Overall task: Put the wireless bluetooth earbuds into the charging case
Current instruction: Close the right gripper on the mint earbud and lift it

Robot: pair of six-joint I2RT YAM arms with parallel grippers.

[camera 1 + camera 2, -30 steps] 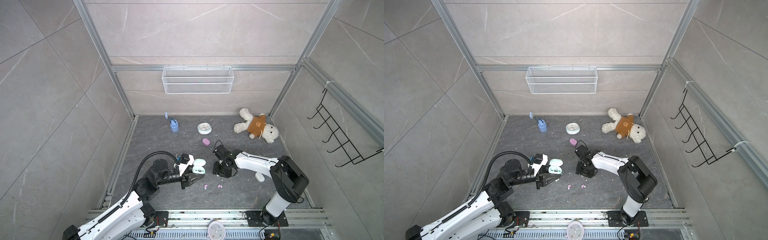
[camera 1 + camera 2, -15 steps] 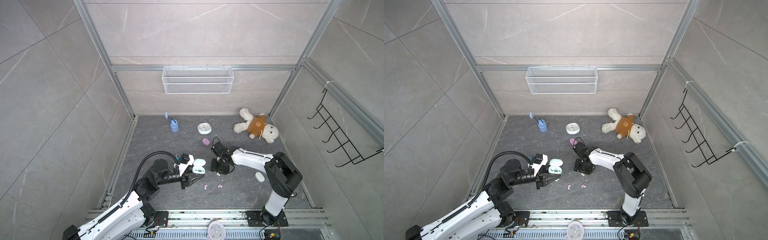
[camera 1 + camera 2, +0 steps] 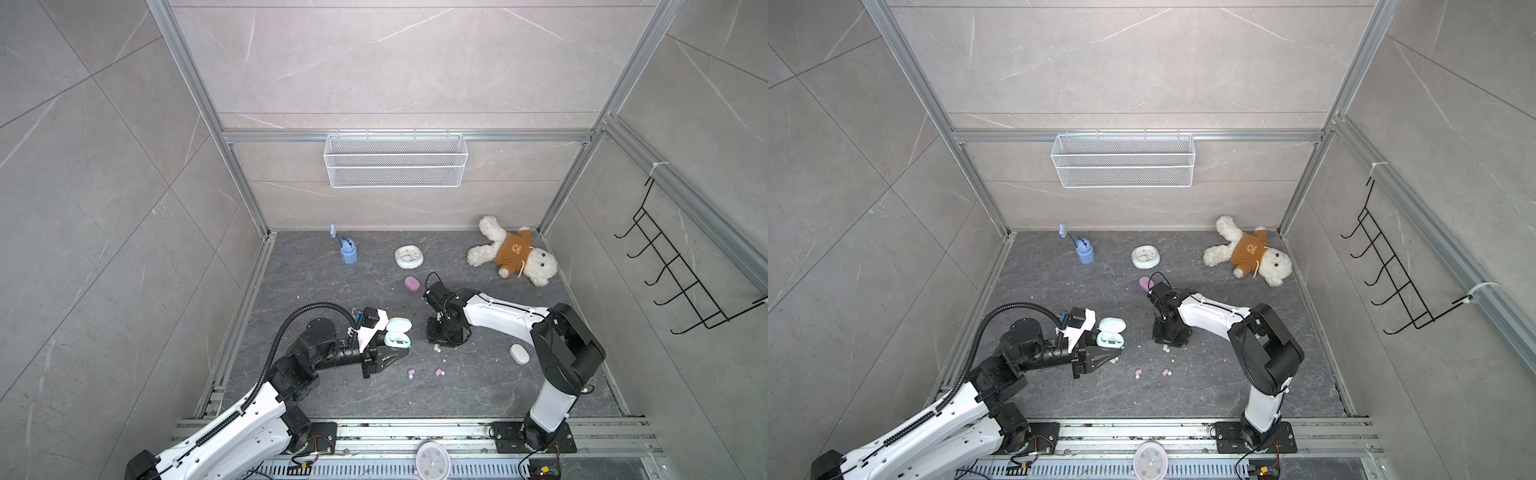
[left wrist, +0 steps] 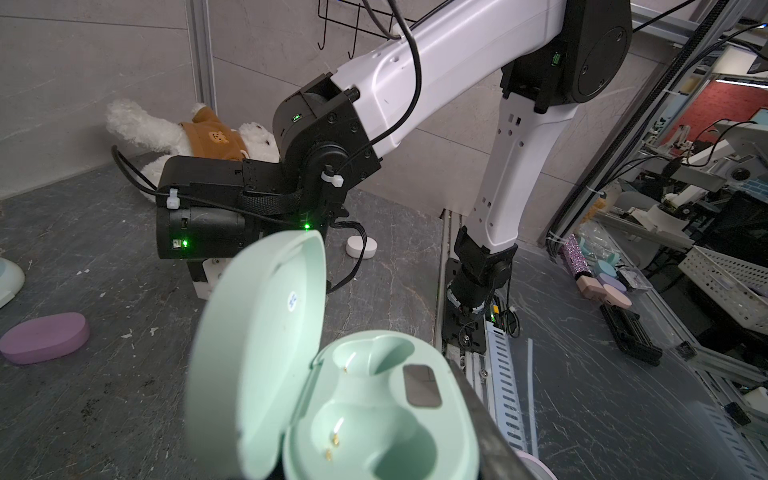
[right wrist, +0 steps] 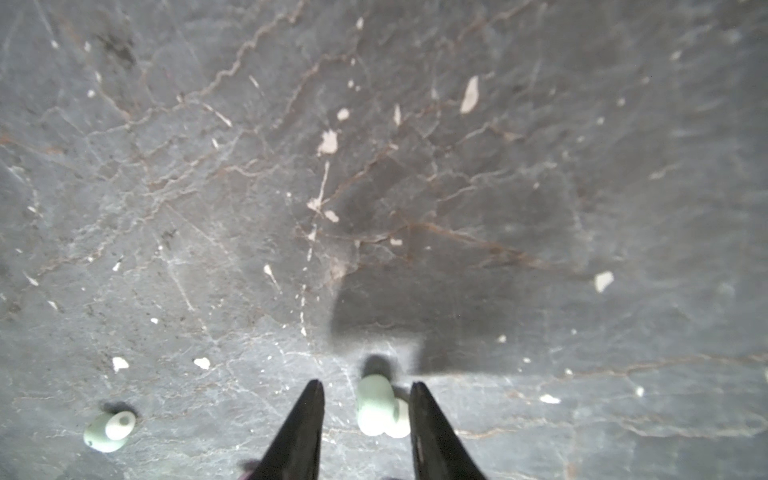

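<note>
A mint charging case (image 4: pixel 374 415) with its lid open and both sockets empty is held by my shut left gripper (image 3: pixel 395 347), above the floor at left centre in both top views (image 3: pixel 1111 334). My right gripper (image 5: pixel 366 385) points straight down at the floor, open. A mint earbud (image 5: pixel 374 409) lies between its fingers, close against one of them, with a gap to the other. A second mint earbud (image 5: pixel 109 431) lies off to one side. Two pink earbuds (image 3: pixel 411 372) (image 3: pixel 439 372) lie nearer the front.
A closed pink case (image 3: pixel 412 284) lies behind the right wrist and a closed white case (image 3: pixel 519 354) beside the right arm. At the back are a teddy bear (image 3: pixel 511 253), a small clock (image 3: pixel 409 256) and a blue bottle (image 3: pixel 348 251). White crumbs dot the floor.
My right gripper has shifted slightly over the mint earbuds and now stands with one between its fingers. The left arm and the case have not moved.
</note>
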